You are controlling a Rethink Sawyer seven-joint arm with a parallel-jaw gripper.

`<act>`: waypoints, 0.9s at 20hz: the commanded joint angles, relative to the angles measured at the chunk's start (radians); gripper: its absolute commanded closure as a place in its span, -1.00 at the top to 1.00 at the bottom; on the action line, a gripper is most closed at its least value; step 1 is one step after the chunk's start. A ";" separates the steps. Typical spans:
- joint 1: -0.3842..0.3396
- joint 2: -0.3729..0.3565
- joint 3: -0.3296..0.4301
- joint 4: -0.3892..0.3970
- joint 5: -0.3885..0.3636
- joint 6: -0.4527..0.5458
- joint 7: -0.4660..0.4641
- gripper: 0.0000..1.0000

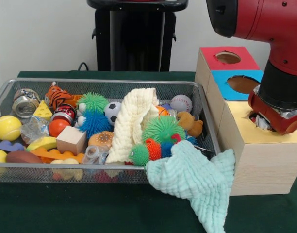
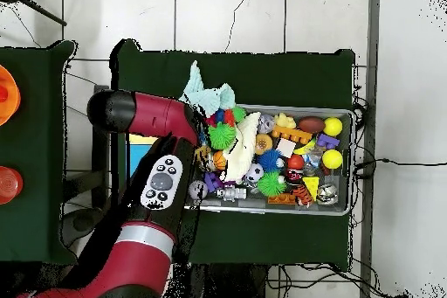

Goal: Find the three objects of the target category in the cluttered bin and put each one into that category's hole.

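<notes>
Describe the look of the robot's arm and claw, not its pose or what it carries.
The arm is built of thick glossy red shells with rounded black joint sections between them. Seen from overhead, a black link carries a pale grey oval control panel with small dark round buttons. The claw end is a black cylinder ending in a red collar with a silver edge; no loose cables show.

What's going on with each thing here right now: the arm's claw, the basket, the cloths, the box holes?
Gripper: low over the yellow hole, fingers hidden, a bit of white crinkly wrapper showing under it.
Yellow hole: mostly covered by the gripper.
Blue hole: open, empty-looking.
Red hole: open.
Basket: full of toys.
Mint cloth: draped over the basket's corner onto the table.
Cream cloth: lying across the toys.
</notes>
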 commanded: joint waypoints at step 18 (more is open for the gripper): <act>-0.098 -0.061 0.085 0.188 -0.124 -0.088 -0.022 1.00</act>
